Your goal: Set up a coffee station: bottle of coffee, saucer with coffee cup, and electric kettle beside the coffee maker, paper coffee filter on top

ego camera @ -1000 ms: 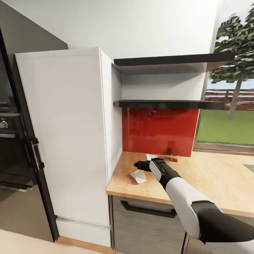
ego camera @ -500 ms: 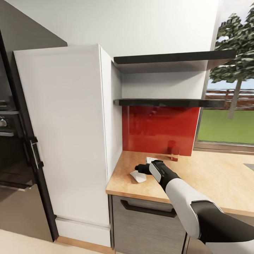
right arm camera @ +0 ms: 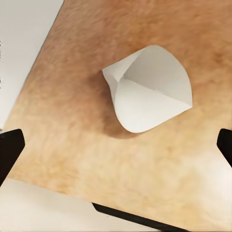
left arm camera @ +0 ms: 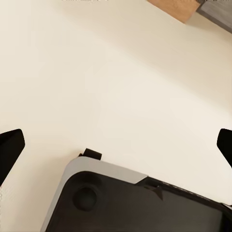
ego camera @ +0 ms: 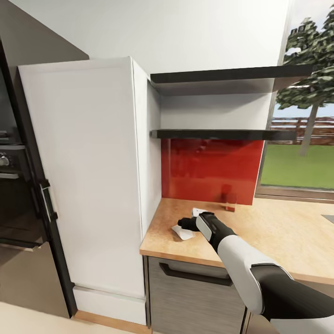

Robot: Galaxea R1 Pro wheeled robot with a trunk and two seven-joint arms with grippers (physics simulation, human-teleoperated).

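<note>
The right gripper [ego camera: 184, 223], jaws wide, hovers just above the paper coffee filter [right arm camera: 151, 89] lying on the countertop's [ego camera: 278, 232] left end; left gripper [left arm camera: 116, 145] wide too

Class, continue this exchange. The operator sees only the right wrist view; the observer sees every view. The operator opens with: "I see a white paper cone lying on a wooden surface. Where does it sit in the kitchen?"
Observer: In the head view, the paper coffee filter lies near the left end of the countertop, close to a tall white cabinet. The right hand is just above it.
Operator: What is behind it, and where is my other hand?
Observer: A red backsplash panel stands behind it, with two dark boards of the kitchen shelf above. The left wrist view shows the left hand open over pale floor, not over the counter.
</note>
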